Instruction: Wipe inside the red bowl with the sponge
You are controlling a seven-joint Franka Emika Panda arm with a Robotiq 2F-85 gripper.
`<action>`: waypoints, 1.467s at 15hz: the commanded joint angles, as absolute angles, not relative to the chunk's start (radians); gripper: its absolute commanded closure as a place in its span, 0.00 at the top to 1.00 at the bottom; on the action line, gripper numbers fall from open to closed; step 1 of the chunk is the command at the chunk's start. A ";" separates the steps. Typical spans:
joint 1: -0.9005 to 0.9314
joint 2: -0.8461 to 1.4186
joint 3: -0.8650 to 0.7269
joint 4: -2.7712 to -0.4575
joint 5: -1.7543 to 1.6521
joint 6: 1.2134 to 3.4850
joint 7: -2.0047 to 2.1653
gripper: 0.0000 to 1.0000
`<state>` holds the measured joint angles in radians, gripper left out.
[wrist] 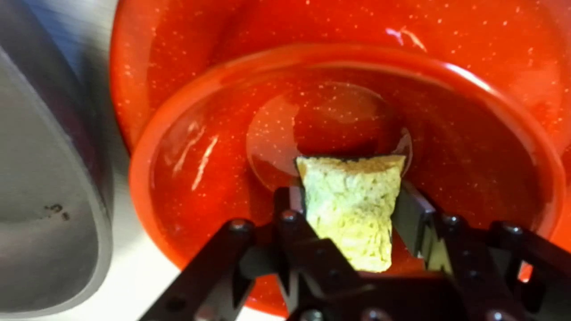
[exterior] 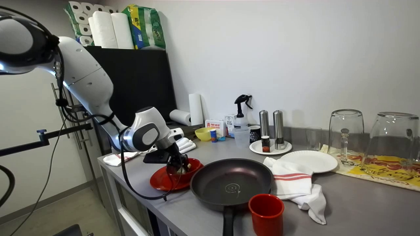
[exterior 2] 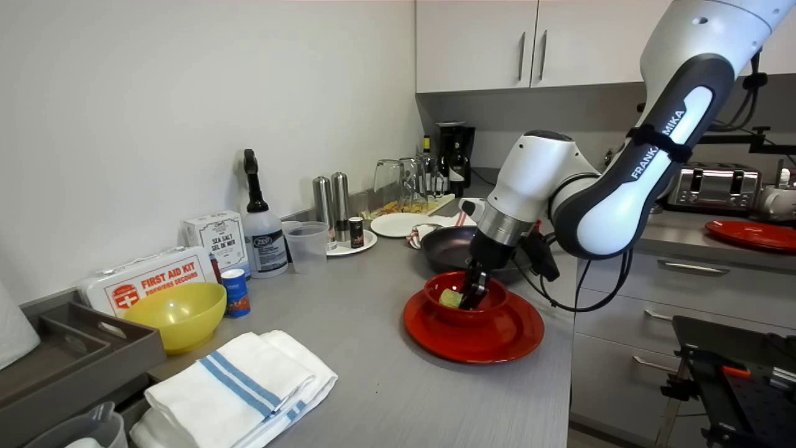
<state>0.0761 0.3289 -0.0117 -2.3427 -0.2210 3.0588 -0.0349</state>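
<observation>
Black gripper (wrist: 350, 207), partly closed, clamps 1 sponge (wrist: 354, 220).

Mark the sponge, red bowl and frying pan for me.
Sponge (wrist: 354, 211), in the wrist view: middle of its face.
Red bowl (exterior 2: 461, 317), in an exterior view: outer wall.
Frying pan (exterior: 229, 180), in an exterior view: inner base.

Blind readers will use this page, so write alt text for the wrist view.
The pincer grips a yellow-green sponge inside a glossy red bowl. The bowl sits on a wider, white-speckled red plate, and part of a frying pan shows at the picture's left edge.
</observation>
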 commanded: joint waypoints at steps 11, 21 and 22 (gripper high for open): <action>0.058 0.338 0.024 -2.366 -0.139 3.000 -0.049 0.25; 0.036 0.332 0.046 -2.257 -0.093 2.661 -0.072 0.25; 0.043 0.335 0.036 -2.243 -0.110 2.624 -0.061 0.25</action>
<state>0.0291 0.3135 0.0574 -2.2801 -0.0846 2.7391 -0.0538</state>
